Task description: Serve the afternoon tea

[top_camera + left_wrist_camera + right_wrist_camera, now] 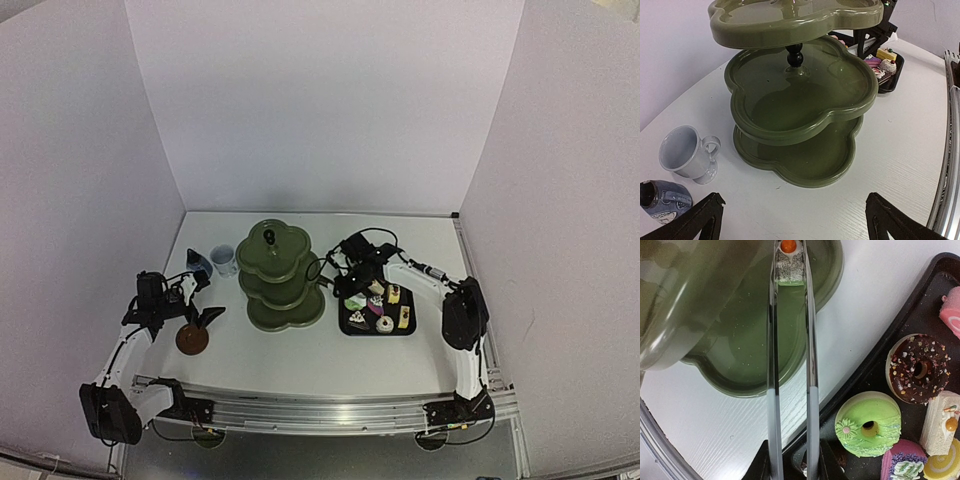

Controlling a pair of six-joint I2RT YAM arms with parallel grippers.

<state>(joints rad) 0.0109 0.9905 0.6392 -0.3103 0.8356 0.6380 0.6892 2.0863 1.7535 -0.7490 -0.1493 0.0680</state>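
Note:
The dark green three-tier stand [283, 275] stands mid-table, its tiers bare in the left wrist view [800, 100]. My right gripper [357, 276] is shut on metal tongs [811, 370]. The tong tips pinch a small white pastry with an orange top [789, 256] over the stand's bottom tier [750, 345]. Other pastries lie on the black tray [350, 327], among them a green donut [869, 424] and a chocolate donut [917, 369]. My left gripper [205, 298] is open and empty to the left of the stand [792, 225]. The white cup [687, 155] and blue jug [662, 200] stand to its left.
A brown round disc [192, 340] lies on the table near the left gripper. The black tray [875, 370] sits right of the stand. A metal rail [320, 405] runs along the near edge. White walls enclose the table.

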